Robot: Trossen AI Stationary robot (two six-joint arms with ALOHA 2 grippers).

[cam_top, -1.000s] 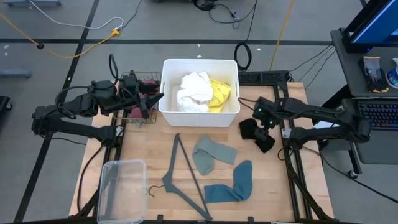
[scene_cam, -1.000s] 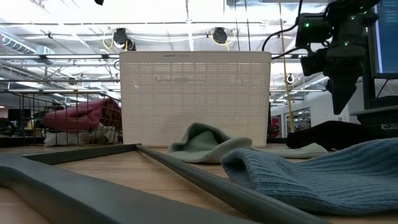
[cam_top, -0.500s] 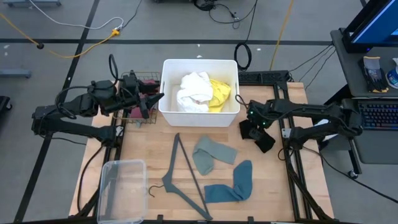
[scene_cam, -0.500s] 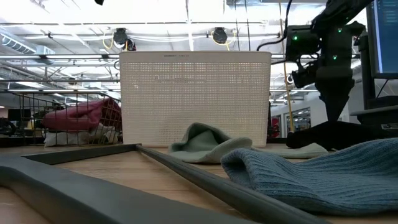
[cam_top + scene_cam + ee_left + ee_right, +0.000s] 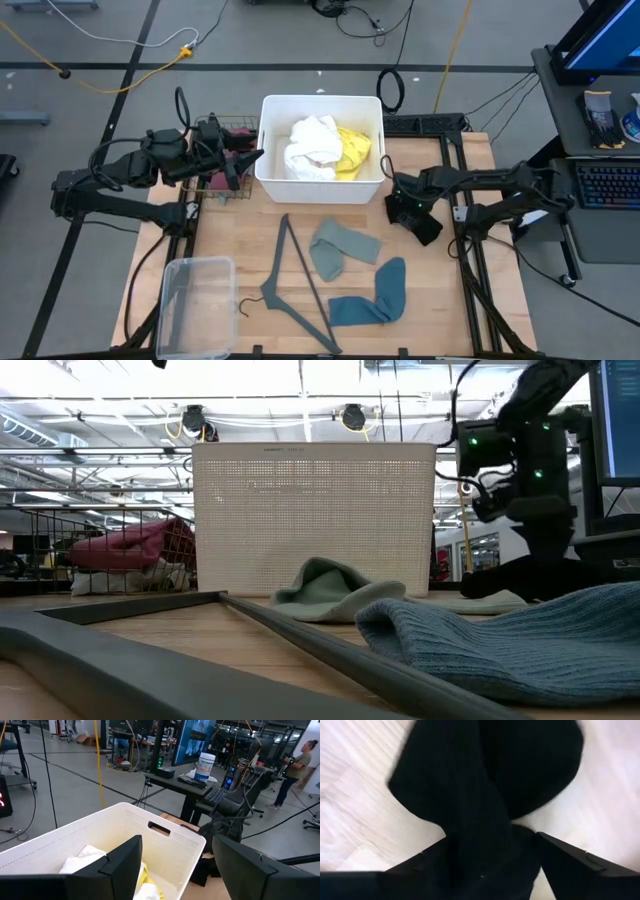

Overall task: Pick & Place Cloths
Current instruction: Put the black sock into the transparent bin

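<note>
My right gripper (image 5: 405,207) hangs low over the black cloth (image 5: 428,228), which lies on the table right of the white bin (image 5: 320,98). In the right wrist view the open gripper (image 5: 480,870) straddles the black cloth (image 5: 485,785). A white cloth (image 5: 312,145) and a yellow cloth (image 5: 355,150) lie in the bin. The sage-green cloth (image 5: 340,248) and the teal cloth (image 5: 378,295) lie flat on the table. A maroon cloth (image 5: 130,545) sits in a wire basket. My left gripper (image 5: 250,158) waits open by the bin's left wall. My right gripper comes at the black cloth from above, pointing down. A raised fold of the cloth (image 5: 470,830) runs between the open fingers (image 5: 575,870). The cloth lies on the table. Whether the fingers touch it, I cannot tell.
A thin grey hanger (image 5: 295,285) lies on the table's near half, left of the sage-green cloth. A clear plastic container (image 5: 195,305) stands at the near left corner. The wire basket (image 5: 100,555) stands left of the bin. Bare wood shows around the black cloth.
My right gripper has moved down and toward the table's left, ending low over the black cloth. The cloths have stayed where they were.
</note>
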